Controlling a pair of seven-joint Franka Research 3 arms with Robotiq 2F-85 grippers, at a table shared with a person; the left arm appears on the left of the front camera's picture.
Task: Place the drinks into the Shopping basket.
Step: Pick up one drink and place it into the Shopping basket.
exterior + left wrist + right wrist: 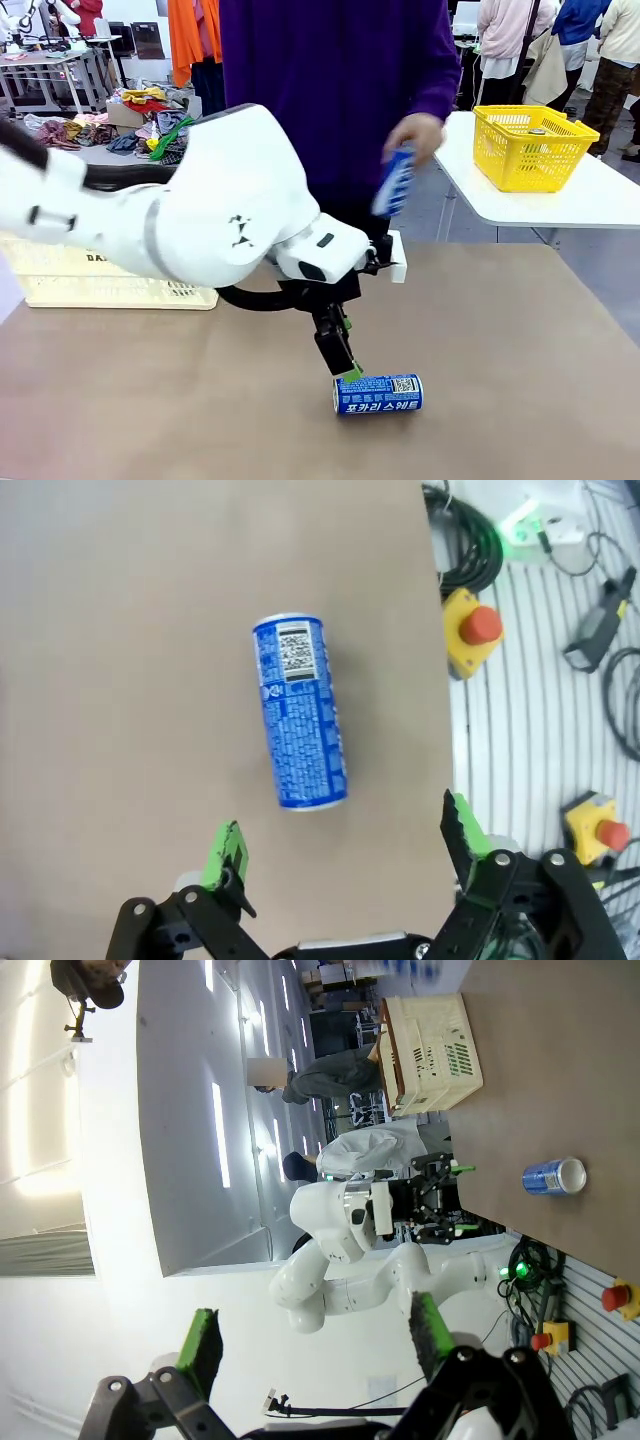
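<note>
Drinks counted: two slim blue aluminium cans with white Korean lettering.
Can one: lies on its side on the brown table, near the robot's edge, nothing gripping it.
Can two: blurred, tilted, held in the person's hand above the far side of the table.
Baskets counted: one cream-white slotted plastic basket at the table's left, partly hidden by the arm; one bright yellow basket on a separate white table.
Left arm: reaches across the middle, wrist bent downward.
Left gripper: jaws spread wide, empty, fingertips well above the table, still short of can one.
Right gripper: jaws spread, empty, raised well away from the table.
</note>
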